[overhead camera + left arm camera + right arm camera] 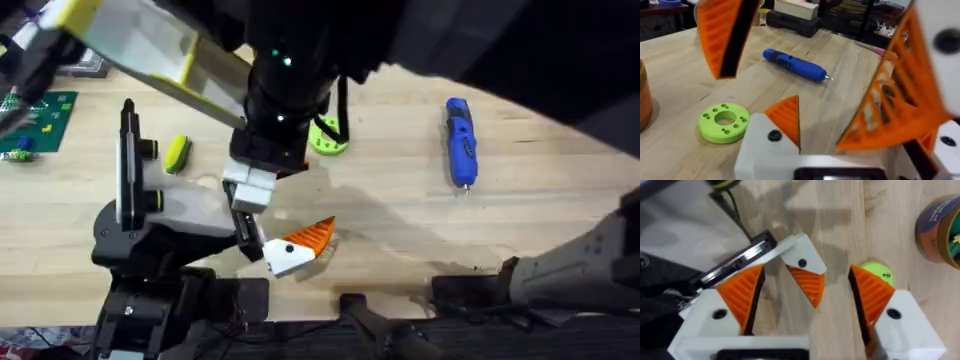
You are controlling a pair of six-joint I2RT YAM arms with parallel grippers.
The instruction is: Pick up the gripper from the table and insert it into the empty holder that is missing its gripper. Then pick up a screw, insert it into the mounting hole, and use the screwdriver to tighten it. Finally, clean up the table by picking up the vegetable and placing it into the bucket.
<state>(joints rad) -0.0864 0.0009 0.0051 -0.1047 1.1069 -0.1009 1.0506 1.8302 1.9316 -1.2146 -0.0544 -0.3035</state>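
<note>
My left gripper's finger, a white piece with an orange ribbed wedge, is held above the table near its front edge. In the left wrist view it point(775, 137) sits low between my right gripper's orange fingers, which are open and clear of it. My right gripper point(806, 275) hangs over the same piece point(802, 260), open, with a gap on each side. The blue screwdriver point(460, 140) lies at the back right point(795, 65). The yellow and green vegetable point(177, 152) lies at the left. The bucket point(940, 225) stands beyond the green disc. The holder and the screw are out of view.
A flat lime-green disc point(328, 137) lies behind my left gripper's finger. A black upright bar on a grey block point(130, 215) stands at the front left. A green circuit board point(40, 120) lies at the far left. A dark arm link point(285, 80) hangs over the table's middle.
</note>
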